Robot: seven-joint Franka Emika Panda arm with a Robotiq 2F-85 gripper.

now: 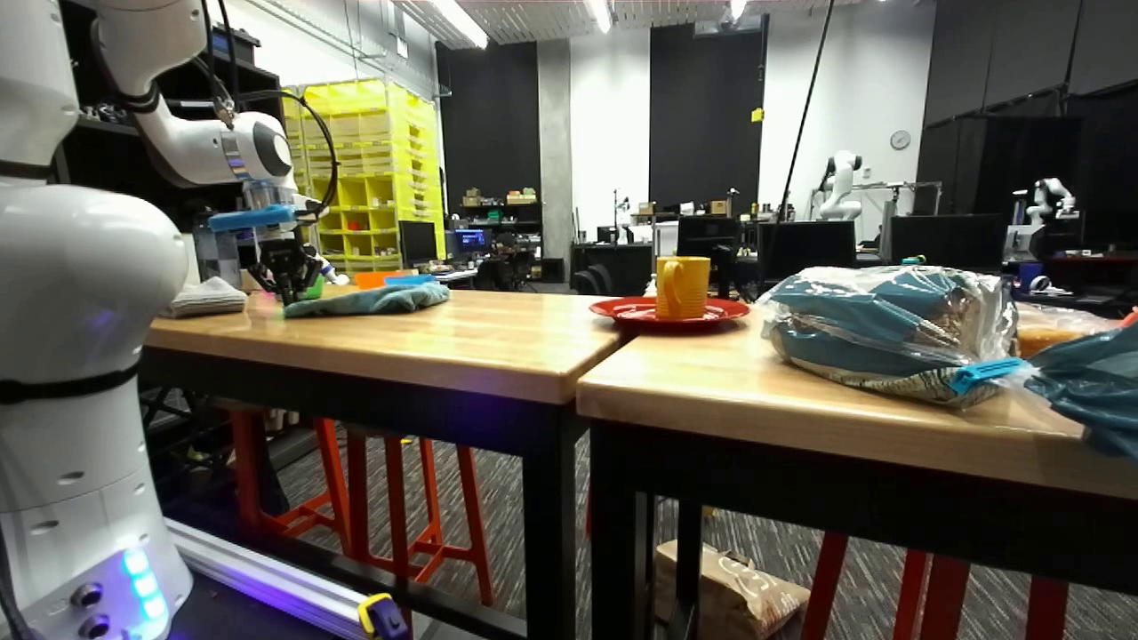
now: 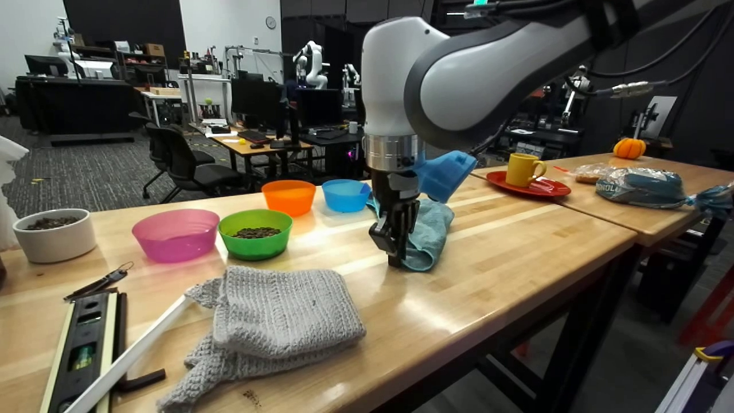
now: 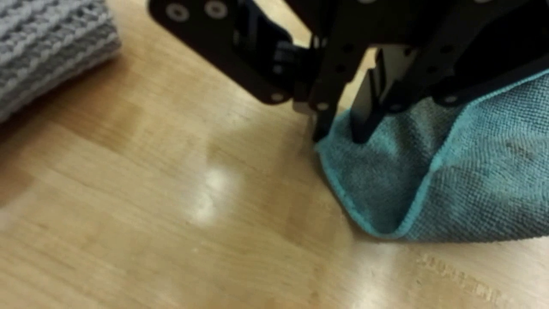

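Note:
A teal cloth (image 2: 433, 232) lies rumpled on the wooden table and shows in both exterior views. My gripper (image 3: 339, 139) points down at one corner of this cloth (image 3: 484, 184). The fingers stand a narrow gap apart in the wrist view, with the cloth's edge between and under their tips. One fingertip (image 3: 362, 133) rests against the fabric; the opposite one stands at the cloth's rim. How firmly the fabric is touched on the inner sides is hidden. In an exterior view the gripper (image 2: 395, 258) reaches down to the tabletop at the cloth's near end.
A folded grey knitted cloth (image 2: 292, 312) lies near the gripper. Bowls in pink (image 2: 175, 235), green (image 2: 255, 244), orange (image 2: 288, 198) and blue (image 2: 346, 195) stand behind. Further along are a red plate (image 2: 553, 188) with a yellow mug (image 2: 520, 170) and bagged bread (image 2: 642, 188). A spirit level (image 2: 83, 350) lies nearby.

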